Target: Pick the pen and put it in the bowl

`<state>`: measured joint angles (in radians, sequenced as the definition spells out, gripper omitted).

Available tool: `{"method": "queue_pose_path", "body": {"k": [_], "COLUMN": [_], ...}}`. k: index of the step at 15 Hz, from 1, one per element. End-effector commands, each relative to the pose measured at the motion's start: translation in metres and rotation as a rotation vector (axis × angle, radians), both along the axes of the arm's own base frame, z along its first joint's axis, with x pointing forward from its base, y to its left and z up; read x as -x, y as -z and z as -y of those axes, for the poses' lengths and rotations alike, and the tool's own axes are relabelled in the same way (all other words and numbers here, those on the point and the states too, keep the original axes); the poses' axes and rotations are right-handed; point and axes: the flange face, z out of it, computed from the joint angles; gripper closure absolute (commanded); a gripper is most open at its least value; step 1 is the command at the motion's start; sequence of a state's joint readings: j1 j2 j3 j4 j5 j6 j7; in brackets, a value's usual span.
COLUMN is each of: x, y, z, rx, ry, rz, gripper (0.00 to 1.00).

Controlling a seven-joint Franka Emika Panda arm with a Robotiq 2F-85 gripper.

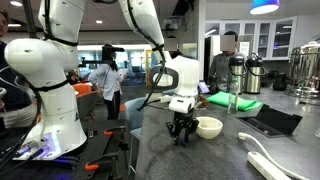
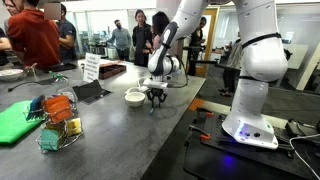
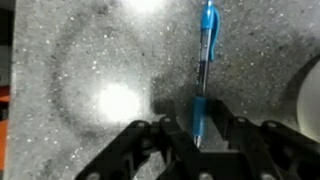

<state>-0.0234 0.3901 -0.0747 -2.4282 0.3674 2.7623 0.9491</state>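
Observation:
The blue pen (image 3: 205, 60) lies flat on the speckled grey counter in the wrist view. Its lower end reaches between my fingers. My gripper (image 3: 200, 135) is lowered to the counter and straddles that end, with a narrow gap on each side, so it is open. The cream-white bowl (image 1: 209, 127) stands right beside the gripper (image 1: 180, 135). The bowl (image 2: 135, 96) and gripper (image 2: 155, 103) show in both exterior views. The bowl's rim shows at the wrist view's right edge (image 3: 310, 100). The pen is small but can be made out in the exterior views.
A green cloth (image 1: 245, 103) and thermos jugs (image 1: 237, 72) stand behind the bowl. A dark tablet (image 1: 270, 122) and a white cable strip (image 1: 265, 160) lie nearby. A wire rack with coloured items (image 2: 58, 120) and a green tray (image 2: 15, 120) sit further along. The counter edge (image 2: 185, 115) is close to the gripper.

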Motion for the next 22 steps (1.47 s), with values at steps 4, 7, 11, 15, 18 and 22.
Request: {"method": "queue_pose_path", "body": {"k": [4,7,11,15,18,22], "x": [-0.006,-0.003,-0.005,-0.014,-0.025,-0.051], "y": [-0.006,-0.016,-0.046,-0.082,-0.104,-0.117], "z": [0.000,0.006,0.018,0.017,0.007,-0.015], "rx": [0.011,0.030,0.055,0.051,0.051,0.033], "ry": [0.000,0.003,-0.019,-0.057,-0.101,-0.164], "rz": [0.018,0.027,0.066,0.110,0.132,0.148], "gripper": [1.00,0.97,0.97,0.97,0.97,0.97]}}
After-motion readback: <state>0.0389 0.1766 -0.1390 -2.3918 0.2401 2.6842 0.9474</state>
